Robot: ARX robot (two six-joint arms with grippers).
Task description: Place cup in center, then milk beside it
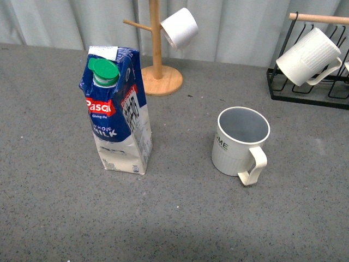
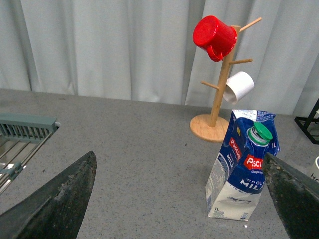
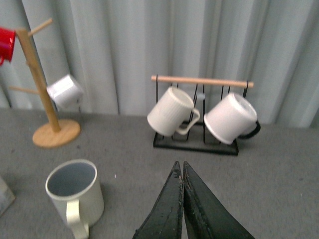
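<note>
Cup (image 1: 240, 143): stood upright on the grey speckled surface (image 1: 191, 224), a little right of the middle in the front view, grey-blue inside showing, handle turned toward the camera.
Milk (image 1: 117, 112): stood upright left of the middle, green cap facing forward, well apart from the cup with bare surface between them.
Left fingers (image 2: 55, 204): spread wide apart and holding nothing, raised clear of the surface; the left wrist view looked nearly level between them toward the milk, which stood well beyond the tips.
Right fingers (image 3: 169, 209): pressed together with no gap and nothing between them, pointing toward the black rack (image 3: 194, 142); they hung apart from the cup, which stood off to one side.
Arms: neither showed in the front view.
Wooden mug tree (image 1: 157, 49): stood behind the milk, carrying a white mug (image 1: 180, 27) and a red mug (image 2: 214, 37).
Black rack's load: two plain white mugs (image 3: 172, 112) rested tilted on its wire prongs, behind the cup.
Backdrop: pale curtain (image 1: 240, 27) hung behind the surface.
</note>
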